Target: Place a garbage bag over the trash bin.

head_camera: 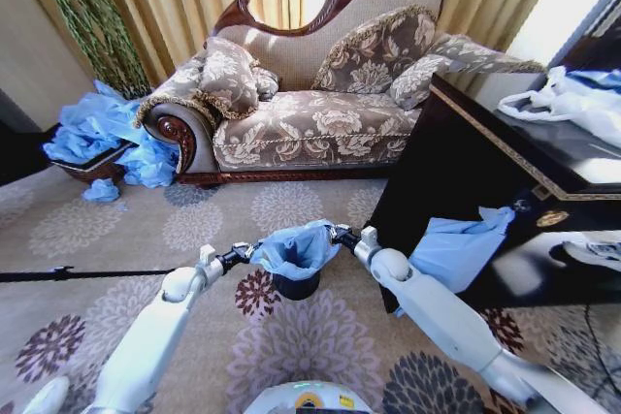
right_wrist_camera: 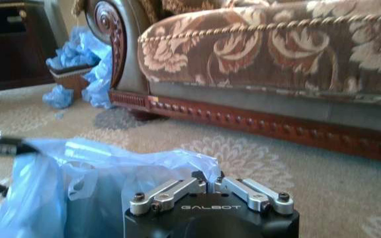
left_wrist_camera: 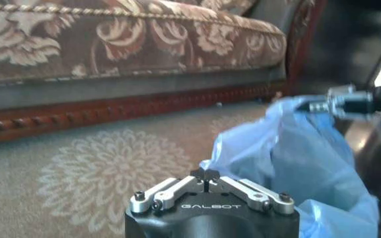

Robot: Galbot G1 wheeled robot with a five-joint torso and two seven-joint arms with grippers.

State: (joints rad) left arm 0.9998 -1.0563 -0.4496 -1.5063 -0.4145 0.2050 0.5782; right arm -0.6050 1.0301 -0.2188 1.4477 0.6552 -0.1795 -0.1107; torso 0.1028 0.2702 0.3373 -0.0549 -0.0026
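Note:
The light-blue garbage bag [head_camera: 291,245] sits spread over the mouth of the small black trash bin [head_camera: 296,288], which stands upright on the carpet in front of me. My left gripper [head_camera: 250,252] pinches the bag's rim on the bin's left side. On the opposite side, my right gripper [head_camera: 340,237] holds the rim. In the left wrist view the left gripper [left_wrist_camera: 206,176] is shut on an edge of the bag [left_wrist_camera: 296,163]. The right wrist view shows the right gripper [right_wrist_camera: 212,177] shut on a fold of the bag [right_wrist_camera: 111,168].
A floral sofa [head_camera: 310,113] stands behind the bin. A basket heaped with blue bags [head_camera: 97,138] sits at the far left. A black cabinet [head_camera: 485,172] stands close on the right, with a white plastic bag [head_camera: 572,104] on top and a blue bag [head_camera: 456,249] hanging at its front.

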